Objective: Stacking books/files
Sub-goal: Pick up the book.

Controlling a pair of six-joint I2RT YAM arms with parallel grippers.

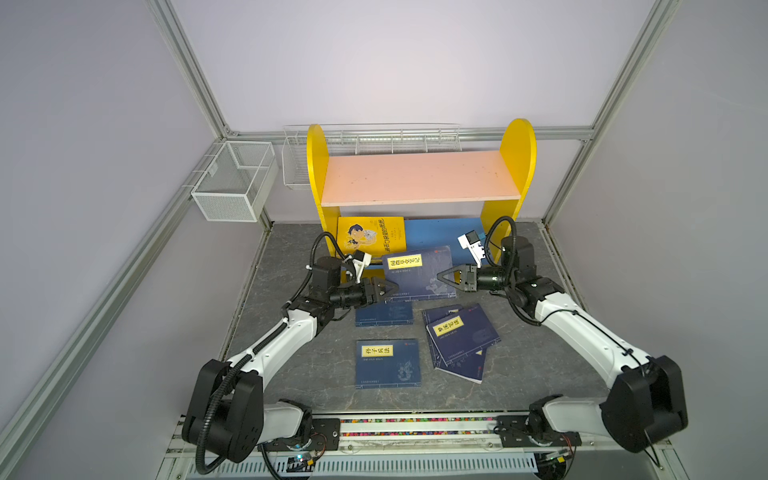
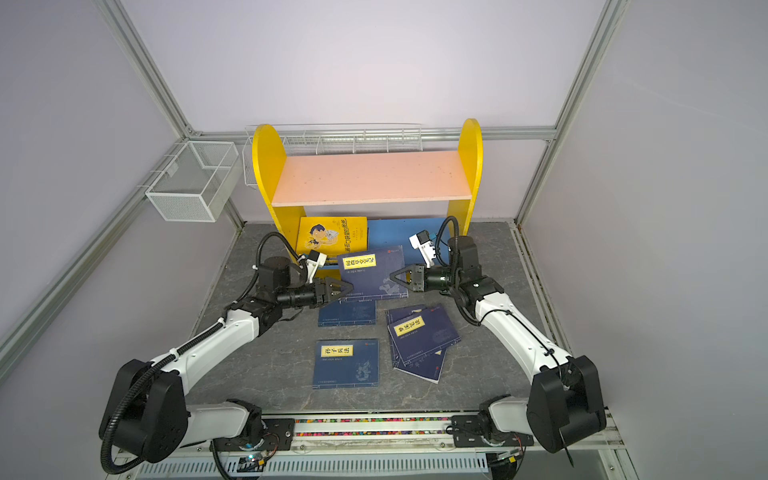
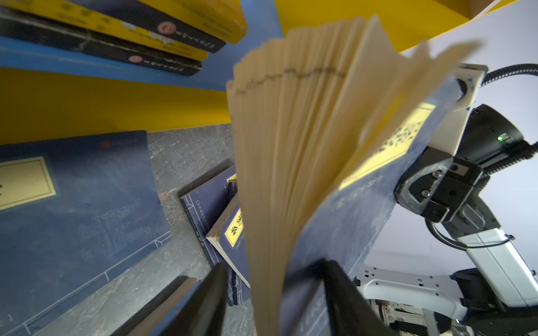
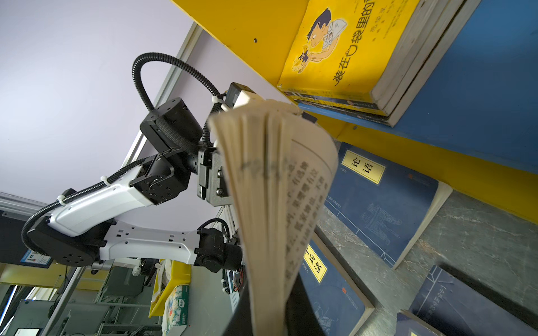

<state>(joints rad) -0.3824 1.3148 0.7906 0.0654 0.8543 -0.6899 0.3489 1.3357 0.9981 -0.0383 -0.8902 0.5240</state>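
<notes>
At the far left a white wire basket (image 1: 232,180) hangs on the frame, off the table (image 1: 291,353). The left gripper (image 1: 394,286) reaches in sideways to the lower left corner of the raised navy book (image 1: 419,272), which hangs in the air, cover up, between the two arms. In the left wrist view its fingers (image 3: 212,296) stand on either side of the fanned pages, about half open; whether they pinch the pages I cannot tell.

Behind it, a yellow book (image 1: 370,235) with a cartoon boy tops a small stack on the blue lower board (image 1: 436,235) of the yellow shelf (image 1: 517,166). Below the raised navy book a flat navy book (image 1: 384,313) lies on the table, partly hidden by it in both top views. Nearer the front, the front navy book (image 1: 388,363) lies alone, label up; to its right a loose pile of navy books (image 1: 461,338) sits skewed.

The right gripper (image 1: 441,277) is clamped tight on the right edge of the raised navy book; the pages bend out from between its fingers (image 4: 302,314).
</notes>
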